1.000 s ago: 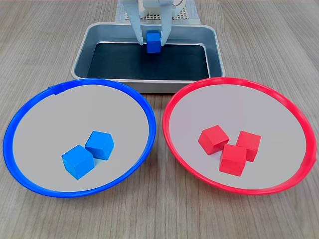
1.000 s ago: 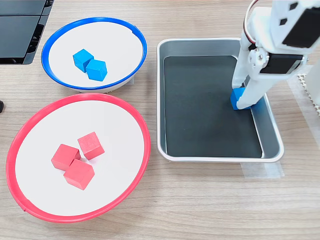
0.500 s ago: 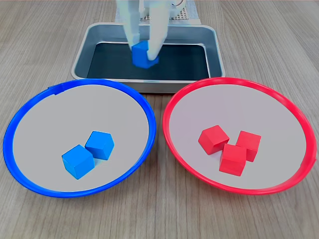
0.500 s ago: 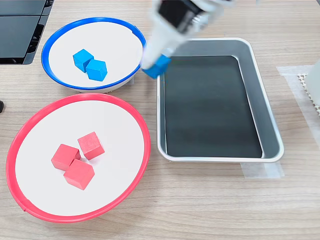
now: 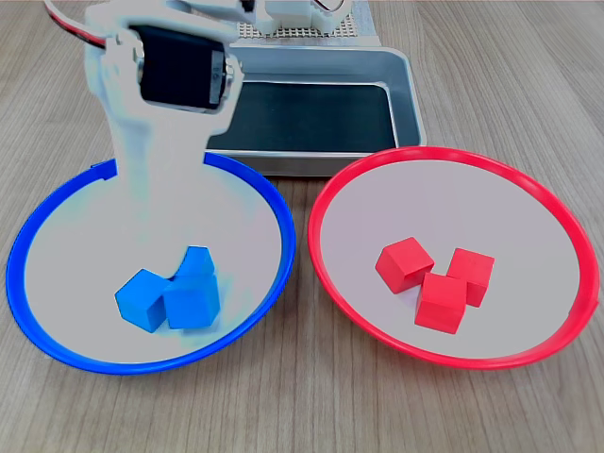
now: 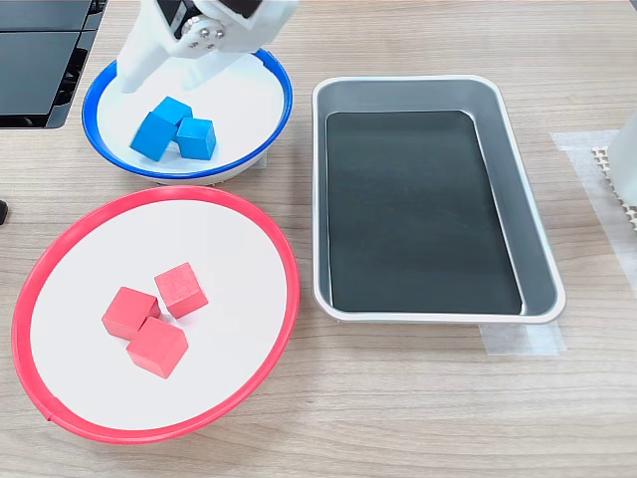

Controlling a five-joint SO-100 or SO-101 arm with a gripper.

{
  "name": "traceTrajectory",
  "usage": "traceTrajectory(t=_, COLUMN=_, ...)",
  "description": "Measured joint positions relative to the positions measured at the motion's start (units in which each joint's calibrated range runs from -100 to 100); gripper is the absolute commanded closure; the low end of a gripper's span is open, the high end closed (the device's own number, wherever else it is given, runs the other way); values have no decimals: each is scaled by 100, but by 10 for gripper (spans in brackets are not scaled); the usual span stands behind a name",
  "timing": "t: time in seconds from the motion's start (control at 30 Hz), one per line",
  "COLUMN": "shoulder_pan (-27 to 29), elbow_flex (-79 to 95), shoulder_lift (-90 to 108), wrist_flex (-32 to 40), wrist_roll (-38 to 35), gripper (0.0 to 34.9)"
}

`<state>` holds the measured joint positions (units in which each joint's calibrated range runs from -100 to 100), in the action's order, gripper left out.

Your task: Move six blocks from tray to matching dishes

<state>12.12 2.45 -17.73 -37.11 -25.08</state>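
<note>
My gripper (image 5: 175, 241) hangs over the blue-rimmed dish (image 5: 57, 326), smeared by motion blur in the first exterior view. In the second exterior view the gripper (image 6: 169, 85) is cut off by the top edge. Three blue blocks are bunched in this dish; the one under the gripper (image 5: 192, 302) (image 6: 152, 134) looks larger than its two neighbours (image 6: 196, 138) (image 6: 175, 107). Whether the fingers still touch it I cannot make out. Three red blocks (image 5: 434, 278) (image 6: 154, 314) lie in the red-rimmed dish (image 5: 566, 231) (image 6: 284, 299). The silver tray (image 5: 408, 99) (image 6: 537, 259) holds no blocks.
Black equipment (image 6: 40, 60) sits at the second exterior view's top left, beside the blue dish (image 6: 267, 134). A white mesh pad (image 6: 617, 184) and a taped patch lie at that same view's right edge. All of it rests on a wood-grain tabletop (image 5: 302, 415).
The gripper carried a blue block up out of the tray, across its rim and down into the blue dish, where there are now three blue blocks instead of two. The tray is left without blocks.
</note>
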Motion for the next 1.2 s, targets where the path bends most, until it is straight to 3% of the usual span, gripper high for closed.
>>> traceTrajectory(t=0.1, shoulder_pan=97, elbow_flex=744, shoulder_lift=801, wrist_flex=318, wrist_roll=186, gripper=346)
traceTrajectory(t=0.37, shoulder_pan=204, elbow_flex=4247, shoulder_lift=4271, wrist_flex=1085, wrist_roll=1431, gripper=349)
traceTrajectory(t=0.5, shoulder_pan=-319, elbow_flex=6615, shoulder_lift=6709, wrist_flex=1232, wrist_roll=2247, gripper=349)
traceTrajectory(t=0.63, shoulder_pan=-938, elbow_flex=8376, shoulder_lift=9105, wrist_flex=612, wrist_roll=2613, gripper=349)
traceTrajectory(t=0.77, shoulder_pan=-1062, elbow_flex=9301, shoulder_lift=10793, wrist_flex=-147, wrist_roll=2667, gripper=349)
traceTrajectory(t=1.0, shoulder_pan=-1000, elbow_flex=9755, shoulder_lift=11586, wrist_flex=-938, wrist_roll=2667, gripper=349)
traceTrajectory(t=1.2, shoulder_pan=-929, elbow_flex=9755, shoulder_lift=11697, wrist_flex=-1020, wrist_roll=2642, gripper=346)
